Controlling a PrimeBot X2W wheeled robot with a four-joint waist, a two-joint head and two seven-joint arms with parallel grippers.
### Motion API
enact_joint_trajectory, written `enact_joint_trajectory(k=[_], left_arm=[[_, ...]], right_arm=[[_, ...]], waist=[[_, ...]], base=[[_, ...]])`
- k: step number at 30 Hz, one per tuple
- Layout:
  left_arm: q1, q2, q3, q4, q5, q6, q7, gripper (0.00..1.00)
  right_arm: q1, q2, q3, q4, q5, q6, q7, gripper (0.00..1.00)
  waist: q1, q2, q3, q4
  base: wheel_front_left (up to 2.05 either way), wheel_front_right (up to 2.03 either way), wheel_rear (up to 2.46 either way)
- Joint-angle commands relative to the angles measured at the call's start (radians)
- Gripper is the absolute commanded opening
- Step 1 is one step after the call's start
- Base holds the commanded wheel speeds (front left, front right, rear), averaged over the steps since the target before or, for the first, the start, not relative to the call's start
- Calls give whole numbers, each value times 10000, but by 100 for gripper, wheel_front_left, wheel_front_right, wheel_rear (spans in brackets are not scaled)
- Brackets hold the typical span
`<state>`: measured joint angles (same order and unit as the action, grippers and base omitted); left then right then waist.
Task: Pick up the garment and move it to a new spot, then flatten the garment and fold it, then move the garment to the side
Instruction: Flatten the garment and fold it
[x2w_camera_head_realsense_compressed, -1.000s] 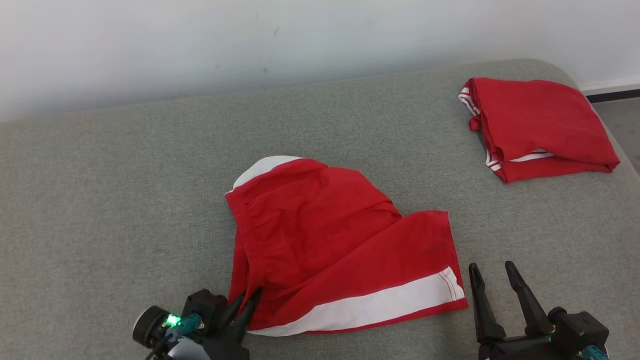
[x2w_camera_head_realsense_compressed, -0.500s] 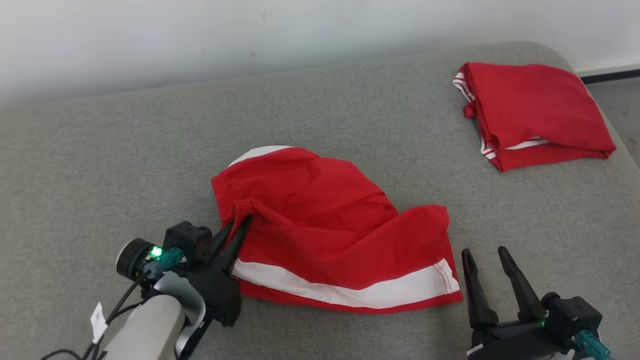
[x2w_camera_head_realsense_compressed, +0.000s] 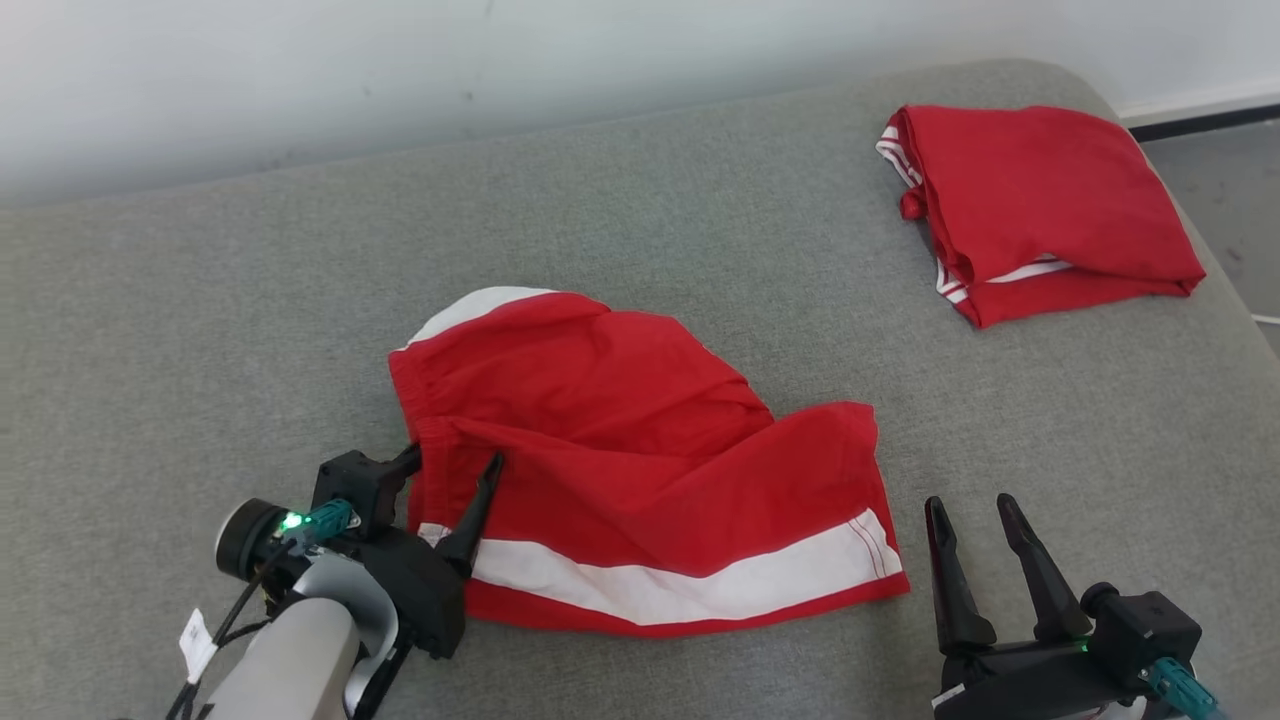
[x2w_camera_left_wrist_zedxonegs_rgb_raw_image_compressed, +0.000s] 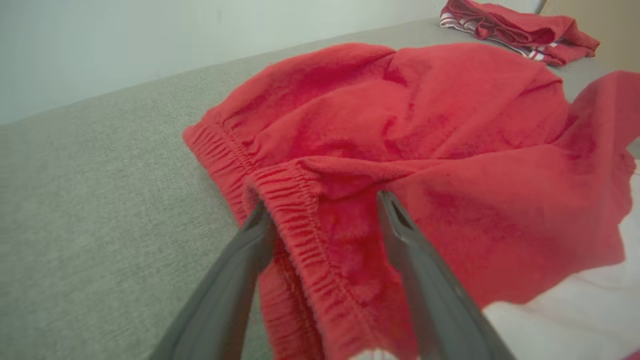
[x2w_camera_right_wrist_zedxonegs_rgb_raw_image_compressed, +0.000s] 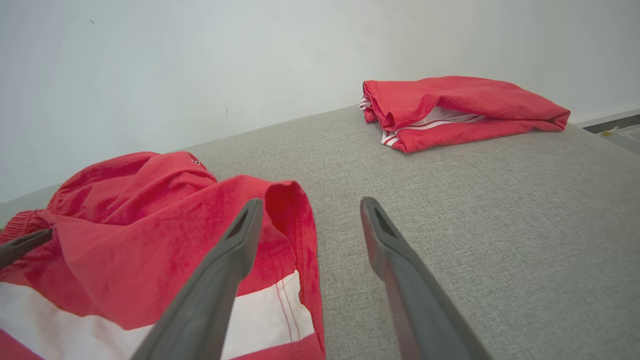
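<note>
Though loose, garment (x2w_camera_head_realsense_compressed: 640, 470) between left jaws.

One pair of red shorts (x2w_camera_head_realsense_compressed: 640, 470), soft fabric, lay crumpled and not flattened on the grey upholstered surface (x2w_camera_head_realsense_compressed: 200, 330), near the middle and toward the near side in the head view. The gathered elastic waistband (x2w_camera_head_realsense_compressed: 430, 400) sat at the left end, partly doubled over itself into a raised ridge. A broad white stripe (x2w_camera_head_realsense_compressed: 690, 590) ran along the near edge to the leg hem (x2w_camera_head_realsense_compressed: 872, 470) at the right, which curled up slightly. A white patch (x2w_camera_head_realsense_compressed: 470, 308) showed at the far-left corner. Wrinkles crossed the middle.
</note>
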<state>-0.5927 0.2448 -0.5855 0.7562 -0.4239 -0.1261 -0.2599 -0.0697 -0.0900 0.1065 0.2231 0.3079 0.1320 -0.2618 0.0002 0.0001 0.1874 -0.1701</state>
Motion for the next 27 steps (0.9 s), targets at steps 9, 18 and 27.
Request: enact_joint_trajectory(k=[9,18,27], left_arm=[[1916,-40,1123,-2279,99,457,-48,100],[3535,261,2421,-4289,468,1094,-47,100],[5325,148,4119,-6154,939,1724,-48,100]], right_arm=[[541,-121,-192,-43,21,-31,-43,100],[876,-249,-378,-165,-49,-29,-42,100],[1366,-213,-675,-481,-229,-31,-42,100]], waist=[[-2,-1,-1065,1033],[-2,-1,-1656,1452],[-2,-1,-1911,1763]], base=[[0,0,0],[0,0,0],[0,0,0]])
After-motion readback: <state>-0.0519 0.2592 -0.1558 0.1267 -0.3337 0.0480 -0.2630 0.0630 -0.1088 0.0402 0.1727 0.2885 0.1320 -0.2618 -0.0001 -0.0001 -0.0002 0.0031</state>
